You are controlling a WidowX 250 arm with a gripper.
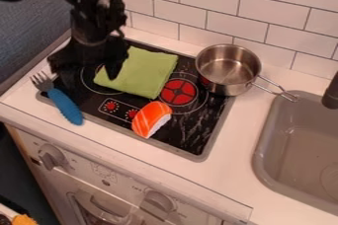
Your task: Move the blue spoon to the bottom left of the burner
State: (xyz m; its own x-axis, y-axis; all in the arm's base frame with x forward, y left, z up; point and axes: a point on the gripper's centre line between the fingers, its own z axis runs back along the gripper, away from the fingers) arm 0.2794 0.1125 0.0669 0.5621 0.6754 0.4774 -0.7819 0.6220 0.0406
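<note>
Tiled wall [191, 9], toy stove [191, 142]: fork apparently placed, retreat next.
The blue-handled fork [63, 104] lies across the stove's lower left corner, tines over the counter [247, 140]. The gripper [90, 77] is above the stove's left side, fingers spread, holding nothing. Placing looks finished; next calls for a straight lift, clear of fork and cloth [135, 71].

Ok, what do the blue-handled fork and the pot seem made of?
The fork has a matte blue handle, ridged like molded plastic or rubber, and grey tines that look metallic. The pot looks like polished metal, probably stainless steel, going by its silvery sheen and bright reflections.
</note>
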